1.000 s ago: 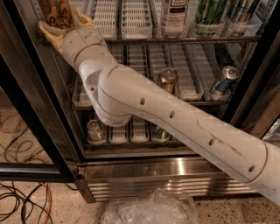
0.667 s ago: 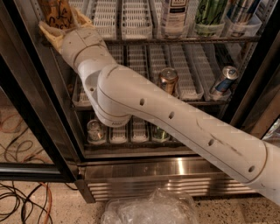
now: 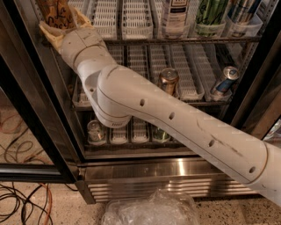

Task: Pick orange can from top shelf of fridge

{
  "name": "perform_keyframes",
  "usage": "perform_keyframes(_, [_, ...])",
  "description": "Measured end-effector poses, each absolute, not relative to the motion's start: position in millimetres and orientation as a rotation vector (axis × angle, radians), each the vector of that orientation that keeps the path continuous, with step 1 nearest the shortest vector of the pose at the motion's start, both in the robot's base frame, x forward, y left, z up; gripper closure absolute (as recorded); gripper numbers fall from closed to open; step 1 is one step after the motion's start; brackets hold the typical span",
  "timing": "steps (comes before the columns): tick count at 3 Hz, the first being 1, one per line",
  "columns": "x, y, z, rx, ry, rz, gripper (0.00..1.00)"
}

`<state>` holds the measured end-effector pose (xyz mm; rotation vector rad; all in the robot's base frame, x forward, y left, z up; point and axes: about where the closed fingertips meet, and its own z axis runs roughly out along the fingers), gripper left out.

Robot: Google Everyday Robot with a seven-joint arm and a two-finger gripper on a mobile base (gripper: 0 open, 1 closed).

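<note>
Gripper fingers pinch the orange can at the top shelf (fridge open); cables – speckled floor.

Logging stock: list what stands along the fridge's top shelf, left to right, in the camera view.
Top shelf: orange can, with the gripper closed around it → white lane trays → bottle → green container → blue-and-silver can.
</note>
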<state>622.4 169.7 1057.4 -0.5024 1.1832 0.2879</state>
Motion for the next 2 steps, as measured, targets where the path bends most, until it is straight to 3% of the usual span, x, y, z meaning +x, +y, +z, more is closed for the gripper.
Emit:
perform_keyframes(1, [622.4,169.7,1057.4,-0.502,1.183,0.288,0.49])
perform_keyframes(2, [622.4,169.7,1057.4,-0.502,1.183,0.288,0.26])
